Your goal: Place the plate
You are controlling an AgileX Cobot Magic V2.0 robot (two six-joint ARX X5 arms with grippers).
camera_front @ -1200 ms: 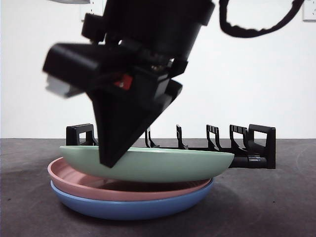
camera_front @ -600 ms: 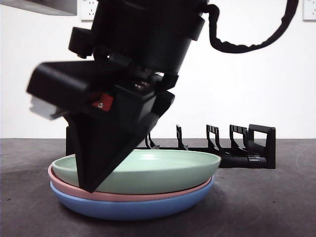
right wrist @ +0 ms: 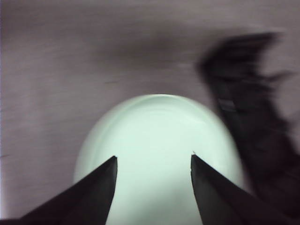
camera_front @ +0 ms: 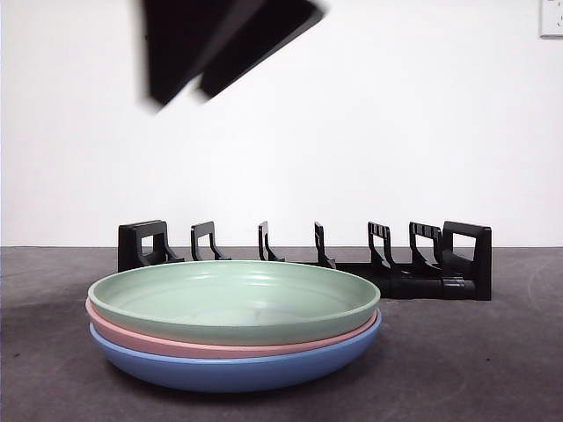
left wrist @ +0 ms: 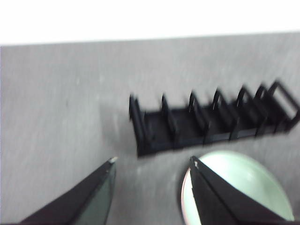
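A green plate (camera_front: 233, 299) lies flat on top of a pink plate (camera_front: 176, 345) and a blue plate (camera_front: 237, 369) near the table's front. My right gripper (right wrist: 153, 157) is open and empty, up above the green plate (right wrist: 154, 126) and apart from it. In the front view it shows as dark, blurred jaws (camera_front: 182, 92) at the top. My left gripper (left wrist: 153, 160) is open and empty, raised over the table to the left of the green plate (left wrist: 248, 183).
The black dish rack (camera_front: 440, 264) with several upright dividers stands behind the plate stack, its slots holding nothing. It shows as a dark blur in the right wrist view (right wrist: 253, 126). A white wall is behind.
The gripper let go of the green plate and rose to the top of the front view. The green plate has settled flat on the pink one.
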